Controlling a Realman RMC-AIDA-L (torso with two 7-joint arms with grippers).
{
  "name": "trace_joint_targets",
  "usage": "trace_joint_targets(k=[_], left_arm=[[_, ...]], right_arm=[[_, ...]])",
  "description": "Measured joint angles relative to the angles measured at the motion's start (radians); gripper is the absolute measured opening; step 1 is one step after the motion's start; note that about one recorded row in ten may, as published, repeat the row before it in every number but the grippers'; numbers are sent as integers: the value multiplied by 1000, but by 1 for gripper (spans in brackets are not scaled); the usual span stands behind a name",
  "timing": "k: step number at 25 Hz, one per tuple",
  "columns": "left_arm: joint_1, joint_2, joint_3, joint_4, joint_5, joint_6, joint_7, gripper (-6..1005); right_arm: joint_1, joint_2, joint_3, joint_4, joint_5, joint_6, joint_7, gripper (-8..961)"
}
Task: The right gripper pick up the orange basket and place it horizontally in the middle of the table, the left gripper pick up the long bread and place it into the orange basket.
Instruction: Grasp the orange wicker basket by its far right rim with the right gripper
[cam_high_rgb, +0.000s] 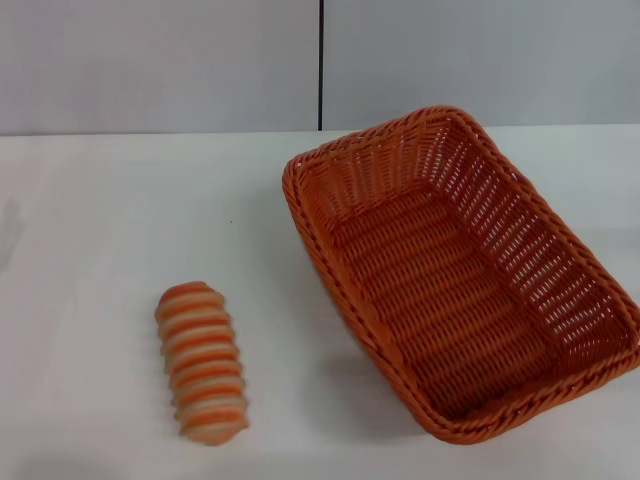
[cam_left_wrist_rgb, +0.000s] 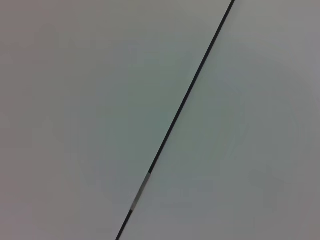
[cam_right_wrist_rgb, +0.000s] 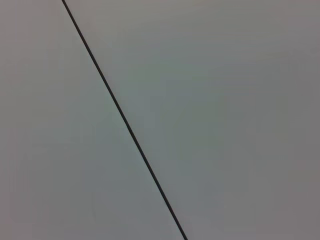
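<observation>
The orange basket (cam_high_rgb: 450, 270) rests on the white table (cam_high_rgb: 90, 250) at the right, empty, its long side running obliquely from the far middle toward the near right. To its left, near the front, lies the long bread (cam_high_rgb: 201, 362), striped orange and cream, lengthwise toward me. Basket and bread are apart. Neither the left gripper nor the right gripper shows in any view. Both wrist views show only a plain grey wall panel with a thin dark seam (cam_left_wrist_rgb: 175, 117) (cam_right_wrist_rgb: 122, 117).
A grey wall with a vertical dark seam (cam_high_rgb: 321, 65) stands behind the table's far edge. Bare tabletop stretches across the left and the far middle.
</observation>
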Motion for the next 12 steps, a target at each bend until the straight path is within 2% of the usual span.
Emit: trace_joint_targets(k=[5, 9, 12], left_arm=[[7, -1, 11, 3, 3, -20, 6, 814], [24, 1, 28, 35, 3, -37, -22, 814], [31, 0, 29, 40, 3, -37, -25, 814]], right_arm=[[14, 0, -6, -17, -2, -2, 2, 617], [18, 2, -7, -97, -5, -2, -57, 615], [16, 2, -9, -107, -5, -2, -71, 613]])
